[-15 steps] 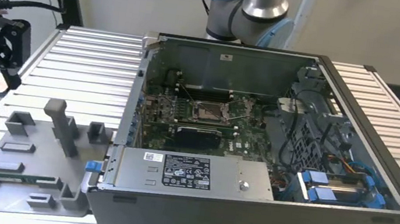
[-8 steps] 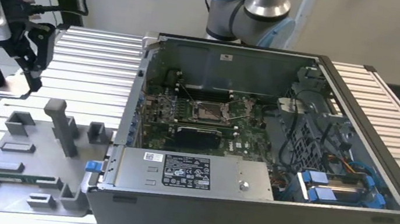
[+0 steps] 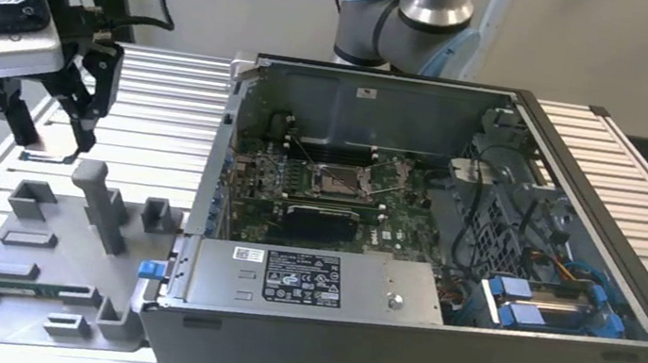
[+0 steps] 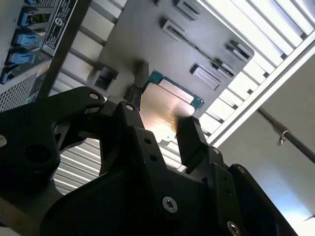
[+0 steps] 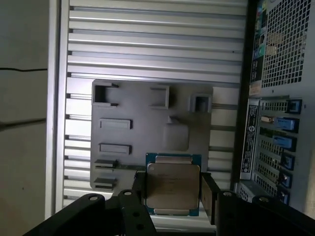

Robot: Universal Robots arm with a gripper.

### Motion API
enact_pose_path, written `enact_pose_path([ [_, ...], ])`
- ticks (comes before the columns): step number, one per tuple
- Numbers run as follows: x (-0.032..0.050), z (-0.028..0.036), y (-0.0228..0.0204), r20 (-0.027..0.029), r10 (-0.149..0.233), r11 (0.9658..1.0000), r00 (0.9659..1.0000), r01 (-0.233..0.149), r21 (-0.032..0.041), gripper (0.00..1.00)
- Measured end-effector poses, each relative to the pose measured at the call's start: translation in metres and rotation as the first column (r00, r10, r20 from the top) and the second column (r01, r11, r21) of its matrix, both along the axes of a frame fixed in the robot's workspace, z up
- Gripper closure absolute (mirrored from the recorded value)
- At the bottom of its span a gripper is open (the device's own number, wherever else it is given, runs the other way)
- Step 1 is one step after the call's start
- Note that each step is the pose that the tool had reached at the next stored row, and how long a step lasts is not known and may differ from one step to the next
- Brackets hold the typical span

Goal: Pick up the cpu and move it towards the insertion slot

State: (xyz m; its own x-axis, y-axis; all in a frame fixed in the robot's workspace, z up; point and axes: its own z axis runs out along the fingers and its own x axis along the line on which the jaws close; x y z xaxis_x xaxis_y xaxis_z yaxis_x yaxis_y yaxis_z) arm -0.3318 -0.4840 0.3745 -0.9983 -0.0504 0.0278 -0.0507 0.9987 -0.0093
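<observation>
Two fingers [image 5: 208, 194] of hand [image 3: 51, 136] clamped on opposite edges of chip [image 5: 173, 183], chip raised over grey tray [image 5: 133, 105] on table [image 5: 147, 39]. Well apart from hand, socket [image 3: 341, 181] inside open computer case [image 3: 402, 354].

Item: cpu [image 4: 170, 110] — silvery square, teal-edged, clamped between the black gripper [image 4: 162, 104] fingers. Behind — grey fixture plate [image 4: 142, 34], slatted table [image 4: 266, 29], computer case [image 4: 19, 49] corner.

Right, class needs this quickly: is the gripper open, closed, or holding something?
Gripper: closed on the cpu, fingers against two opposite edges, above the grey tray.
</observation>
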Motion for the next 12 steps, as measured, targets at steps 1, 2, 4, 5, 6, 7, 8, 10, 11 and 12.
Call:
enact_pose_path([
  [1, 0.0033, 0.0, 0.0, -0.0017, 0.0, 1.0, 1.0, 0.0, 0.0, 1.0],
  [2, 0.0064, 0.0, 0.0001, -0.0032, 0.0, 1.0, 1.0, 0.0, -0.0001, 1.0],
  [4, 0.0123, 0.0, 0.0001, -0.0049, 0.0, 1.0, 1.0, 0.0, -0.0001, 1.0],
  [5, 0.0153, 0.0001, 0.0002, -0.0056, 0.0, 1.0, 1.0, 0.0, -0.0001, 1.0],
  [6, 0.0184, 0.0, 0.0002, -0.0058, 0.0, 1.0, 1.0, 0.0, 0.0, 1.0],
  [7, 0.0213, 0.0001, 0.0003, -0.0059, 0.0, 1.0, 1.0, 0.0, -0.0001, 1.0],
  [8, 0.024, 0.0, 0.0004, -0.0058, 0.001, 1.0, 1.0, -0.001, 0.0, 1.0],
  [10, 0.0291, 0.0, 0.0007, -0.0058, 0.001, 1.0, 1.0, -0.001, 0.0, 1.0],
  [11, 0.0315, 0.0, 0.0009, -0.0058, 0.002, 1.0, 1.0, -0.002, 0.0, 1.0],
  [12, 0.0338, 0.0, 0.001, -0.0058, 0.002, 1.0, 1.0, -0.002, 0.0, 1.0],
])
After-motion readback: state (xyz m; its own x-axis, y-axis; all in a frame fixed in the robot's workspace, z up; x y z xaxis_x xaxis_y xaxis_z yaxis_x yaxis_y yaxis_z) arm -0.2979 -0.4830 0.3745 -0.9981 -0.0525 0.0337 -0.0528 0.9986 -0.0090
